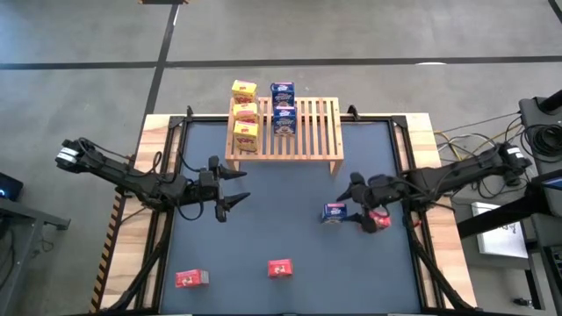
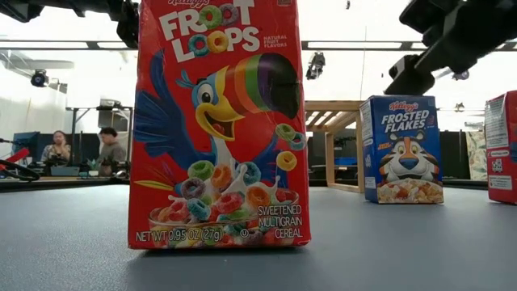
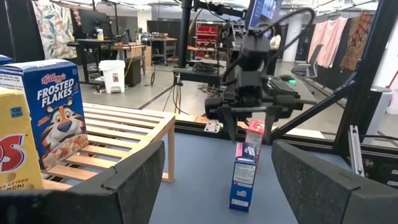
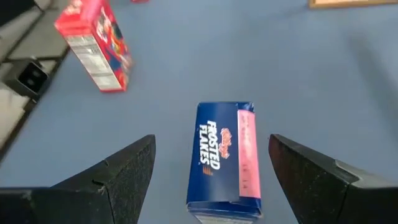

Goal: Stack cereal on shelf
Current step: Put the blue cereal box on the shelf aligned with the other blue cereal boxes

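The wooden slatted shelf (image 1: 303,132) stands at the table's far middle. On it are three yellow cereal boxes (image 1: 246,112) and two blue ones (image 1: 283,107). A third blue box (image 4: 224,152) stands upright on the table; my right gripper (image 1: 353,204) hangs open just above it, a finger on either side, touching nothing. A red box (image 1: 380,220) stands beside that gripper. Two more red boxes (image 1: 191,278) (image 1: 279,269) sit near the front edge. My left gripper (image 1: 230,186) waits open at mid-left, pointing level toward the right.
Black rails frame the table's sides (image 1: 172,167). Open blue mat lies between the two arms and in front of the shelf. Cables and equipment (image 1: 536,132) sit off the right edge. People sit at desks in the room behind (image 2: 81,149).
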`<state>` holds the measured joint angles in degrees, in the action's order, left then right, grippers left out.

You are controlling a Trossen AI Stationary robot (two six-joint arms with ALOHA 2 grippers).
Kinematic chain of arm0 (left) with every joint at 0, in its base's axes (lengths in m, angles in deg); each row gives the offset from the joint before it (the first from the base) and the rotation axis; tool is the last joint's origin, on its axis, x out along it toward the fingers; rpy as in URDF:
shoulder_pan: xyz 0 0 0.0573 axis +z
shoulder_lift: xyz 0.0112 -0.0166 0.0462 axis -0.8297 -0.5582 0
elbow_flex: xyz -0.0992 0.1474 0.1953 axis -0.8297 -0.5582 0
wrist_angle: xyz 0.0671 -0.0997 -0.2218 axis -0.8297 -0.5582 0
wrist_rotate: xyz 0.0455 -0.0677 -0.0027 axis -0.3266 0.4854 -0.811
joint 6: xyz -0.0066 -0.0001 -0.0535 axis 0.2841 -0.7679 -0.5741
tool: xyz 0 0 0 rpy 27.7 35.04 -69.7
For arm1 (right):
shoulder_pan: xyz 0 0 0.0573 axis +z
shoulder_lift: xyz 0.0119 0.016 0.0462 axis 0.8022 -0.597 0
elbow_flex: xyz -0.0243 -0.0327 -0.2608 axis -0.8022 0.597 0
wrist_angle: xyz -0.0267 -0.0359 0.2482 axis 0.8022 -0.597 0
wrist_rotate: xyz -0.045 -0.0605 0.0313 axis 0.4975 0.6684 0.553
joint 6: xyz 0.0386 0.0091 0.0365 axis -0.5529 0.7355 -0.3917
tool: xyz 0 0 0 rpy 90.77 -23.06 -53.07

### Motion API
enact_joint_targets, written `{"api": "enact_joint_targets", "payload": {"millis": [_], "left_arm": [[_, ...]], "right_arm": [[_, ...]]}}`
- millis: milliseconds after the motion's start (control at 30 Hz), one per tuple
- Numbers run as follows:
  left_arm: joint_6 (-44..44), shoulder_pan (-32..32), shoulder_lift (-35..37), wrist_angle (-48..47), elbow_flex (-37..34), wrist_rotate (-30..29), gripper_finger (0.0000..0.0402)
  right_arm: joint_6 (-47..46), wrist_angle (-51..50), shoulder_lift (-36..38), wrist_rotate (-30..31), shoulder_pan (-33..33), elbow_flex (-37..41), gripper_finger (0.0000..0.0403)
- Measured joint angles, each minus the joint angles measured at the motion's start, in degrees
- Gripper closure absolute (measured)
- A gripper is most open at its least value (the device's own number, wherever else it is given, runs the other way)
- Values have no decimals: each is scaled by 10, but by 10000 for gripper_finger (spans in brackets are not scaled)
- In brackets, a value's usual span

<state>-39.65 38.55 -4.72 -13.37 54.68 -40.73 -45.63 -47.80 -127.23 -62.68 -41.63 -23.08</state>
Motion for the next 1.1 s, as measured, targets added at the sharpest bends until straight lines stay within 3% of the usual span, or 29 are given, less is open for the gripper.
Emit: {"api": "enact_joint_targets", "payload": {"millis": [467, 867, 1100], "left_arm": [[-1, 0, -16, 3, 0, 0, 123], [-1, 0, -41, 19, 0, -4, 123], [3, 0, -41, 18, 0, -14, 123]], "right_arm": [[-20, 3, -72, 54, 23, 2, 106], [-12, 2, -90, 67, 23, 1, 192], [1, -1, -68, 67, 23, -10, 209]]}}
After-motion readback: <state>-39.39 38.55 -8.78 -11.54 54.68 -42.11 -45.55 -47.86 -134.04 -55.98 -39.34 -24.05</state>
